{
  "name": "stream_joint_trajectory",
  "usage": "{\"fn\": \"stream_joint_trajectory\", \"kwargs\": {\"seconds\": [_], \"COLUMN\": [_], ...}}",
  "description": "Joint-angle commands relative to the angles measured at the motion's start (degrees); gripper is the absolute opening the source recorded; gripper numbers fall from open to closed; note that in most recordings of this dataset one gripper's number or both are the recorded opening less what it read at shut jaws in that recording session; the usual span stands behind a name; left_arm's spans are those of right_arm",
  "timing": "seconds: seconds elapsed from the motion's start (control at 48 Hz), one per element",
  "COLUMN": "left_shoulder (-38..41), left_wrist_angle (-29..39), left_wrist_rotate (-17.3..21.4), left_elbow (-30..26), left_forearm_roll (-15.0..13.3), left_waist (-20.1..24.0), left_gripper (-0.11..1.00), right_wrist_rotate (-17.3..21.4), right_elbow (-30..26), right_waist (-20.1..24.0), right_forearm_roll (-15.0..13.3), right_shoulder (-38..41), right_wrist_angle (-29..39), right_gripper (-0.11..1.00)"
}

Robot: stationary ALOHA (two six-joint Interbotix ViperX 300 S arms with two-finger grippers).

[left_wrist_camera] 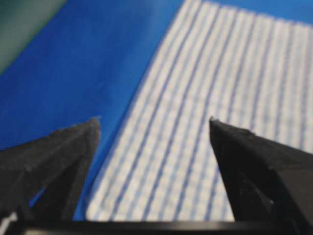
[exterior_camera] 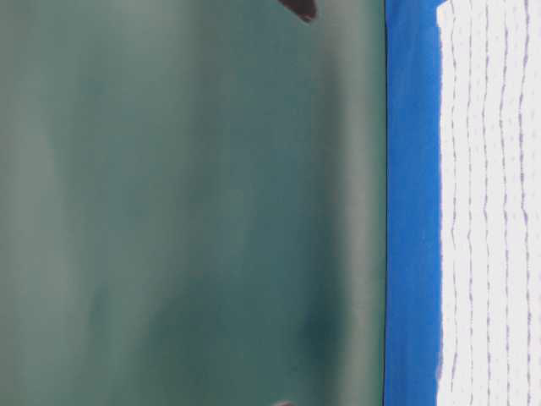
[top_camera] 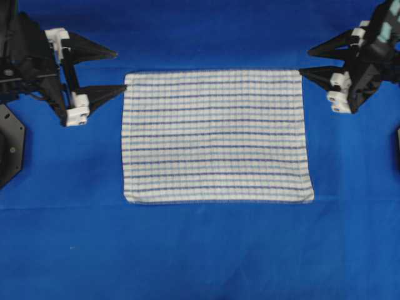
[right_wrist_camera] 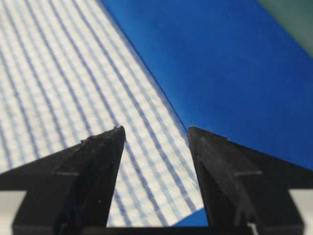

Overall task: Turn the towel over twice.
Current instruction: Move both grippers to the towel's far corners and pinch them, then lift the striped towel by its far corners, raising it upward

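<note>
The near part of the bench is seen from overhead to be covered by a plain blue cloth (top_camera: 200, 250), smooth and bare up to the near hem of the towel (top_camera: 215, 135). The towel, a white rectangle crossed by dark and light blue stripes, is laid flat and fully spread at the centre of the blue cloth, its long edges running from side to side and its near corners slightly rounded. A faint checked grid is shown on its upper face in the left wrist view (left_wrist_camera: 205, 98) and in the right wrist view (right_wrist_camera: 63, 83). At the far left corner of the towel the left gripper (top_camera: 119, 72) is placed, its fingers (top_camera: 103, 94) spread wide, with nothing held between them; the nearer fingertip is seen just at the towel's edge, though contact cannot be judged. At the far right corner the right gripper (top_camera: 306, 62) is placed likewise, its fingers (top_camera: 319, 76) spread wide and empty, the nearer tip just beside the towel's corner. In the table-level view the towel (exterior_camera: 490, 203) is seen lying flat on the blue cloth (exterior_camera: 412, 203), before a blurred green background.
</note>
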Motion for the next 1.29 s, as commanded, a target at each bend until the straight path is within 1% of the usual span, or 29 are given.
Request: {"fn": "stream_joint_trajectory", "kwargs": {"seconds": [0.0, 0.063, 0.208, 0.417, 0.605, 0.792, 0.855, 0.917, 0.959, 1.001, 1.084, 1.126, 1.147, 1.167, 1.209, 1.272], "left_shoulder": [3.87, 6.77, 13.18, 21.97, 28.65, 33.13, 34.01, 34.45, 34.54, 34.45, 34.45, 34.54, 34.45, 34.54, 34.45, 34.45], "left_wrist_angle": [-1.67, -2.81, -6.59, -11.95, -15.82, -15.91, -15.73, -15.29, -14.77, -14.33, -13.45, -13.10, -13.01, -12.83, -12.57, -12.39], "left_wrist_rotate": [0.00, 0.00, 0.00, 0.00, 0.00, 0.00, 0.00, 0.18, 0.70, 0.88, 0.97, 0.97, 0.97, 0.97, 0.97, 1.05], "left_elbow": [-0.88, -1.05, -1.05, -1.14, -1.76, -3.43, -3.78, -3.87, -3.78, -3.69, -3.69, -3.78, -3.78, -3.87, -3.87, -4.04], "left_forearm_roll": [-0.09, -0.09, -0.09, -0.09, -0.09, -0.09, -0.09, -0.09, -0.09, -0.09, 0.00, -0.09, -0.09, -0.09, -0.09, -0.09], "left_waist": [1.49, 2.55, 4.92, 7.38, 8.53, 8.70, 8.70, 8.79, 8.79, 8.70, 8.70, 8.70, 8.61, 8.61, 8.53, 8.35], "left_gripper": [0.91, 0.90, 0.87, 0.87, 0.87, 0.85, 0.82, 0.75, 0.66, 0.55, 0.30, 0.19, 0.14, 0.10, 0.03, 0.03], "right_wrist_rotate": [-0.09, -0.09, -0.18, -0.18, -0.62, -0.70, -0.70, -0.70, -0.79, -0.79, -0.88, -0.79, -0.79, -0.79, -0.79, -0.79], "right_elbow": [-1.93, -2.37, -3.34, -3.78, -4.22, -4.66, -4.57, -4.57, -4.57, -4.57, -4.57, -4.57, -4.57, -4.57, -4.57, -4.66], "right_waist": [-1.05, -1.85, -3.16, -5.54, -6.77, -6.94, -7.03, -7.03, -7.03, -7.03, -7.03, -7.03, -7.03, -7.03, -7.03, -7.03], "right_forearm_roll": [-0.44, -0.53, -0.79, -0.88, -0.97, -1.05, -1.05, -1.05, -1.05, -1.05, -1.14, -1.14, -1.14, -1.14, -1.14, -1.14], "right_shoulder": [3.69, 6.42, 13.18, 20.92, 24.96, 26.37, 26.37, 26.46, 26.46, 26.37, 26.37, 26.37, 26.37, 26.37, 26.37, 26.37], "right_wrist_angle": [-0.44, -0.44, -1.32, -4.92, -6.50, -6.42, -6.42, -6.42, -6.42, -6.15, -6.15, -6.15, -6.15, -6.06, -6.15, -6.15], "right_gripper": [0.59, 0.57, 0.57, 0.57, 0.57, 0.57, 0.56, 0.54, 0.50, 0.44, 0.24, 0.11, 0.07, 0.05, 0.05, 0.05]}}
